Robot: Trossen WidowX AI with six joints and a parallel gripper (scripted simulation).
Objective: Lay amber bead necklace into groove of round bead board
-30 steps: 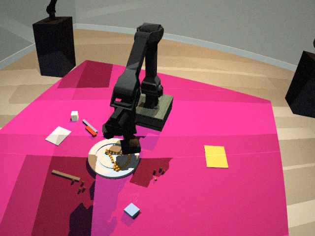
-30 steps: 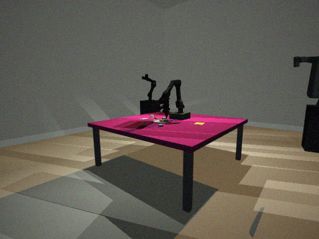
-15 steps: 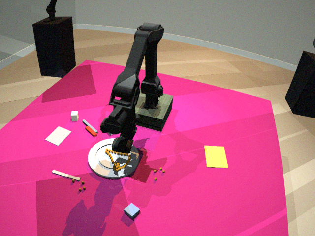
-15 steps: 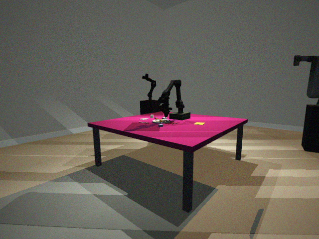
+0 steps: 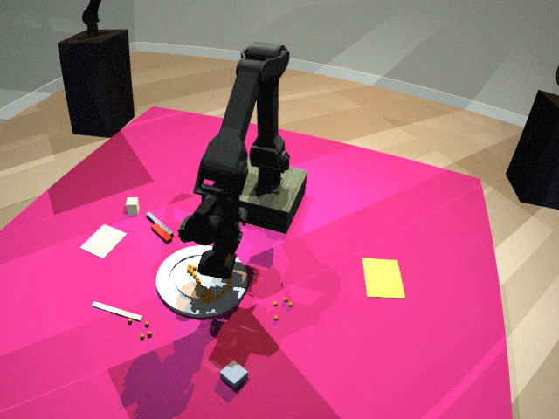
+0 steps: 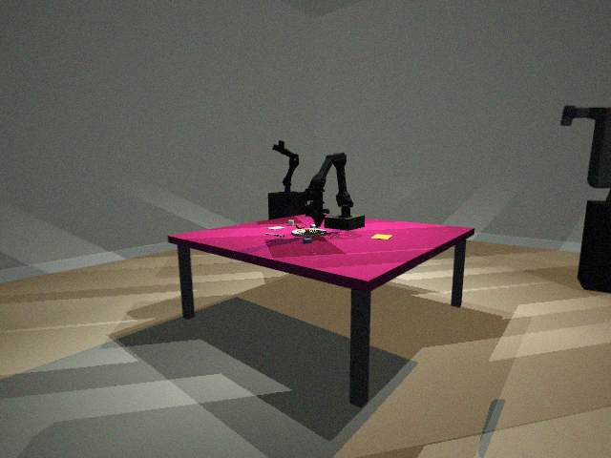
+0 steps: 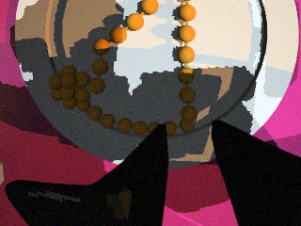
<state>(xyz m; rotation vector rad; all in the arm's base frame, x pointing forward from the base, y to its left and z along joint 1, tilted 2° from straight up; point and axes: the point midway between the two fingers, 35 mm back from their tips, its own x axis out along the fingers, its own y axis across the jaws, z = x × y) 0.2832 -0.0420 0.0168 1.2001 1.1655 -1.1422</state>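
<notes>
The round bead board (image 5: 164, 280) (image 7: 282, 54) lies on the table, silvery white and partly in shadow. The amber bead necklace (image 5: 206, 295) (image 7: 186, 95) lies on it as an uneven loop. In the wrist view some beads are bunched at the left, a run follows the near part of the groove, and two other runs cut across the inside. My gripper (image 7: 188, 130) points down over the near edge of the board, fingers partly open with no bead seen gripped. A corner of the necklace shows just beyond the fingertips. In the top view the arm hides the fingertips and part of the necklace.
Loose amber beads lie right (image 5: 274, 303) and left (image 5: 147, 324) of the board. Around it are a white strip (image 5: 116, 311), a red block (image 5: 162, 233), a grey bar, a white cube (image 5: 132, 206), a pale sheet (image 5: 103, 241), a yellow sheet (image 5: 383, 278) and a blue-grey block (image 5: 233, 374).
</notes>
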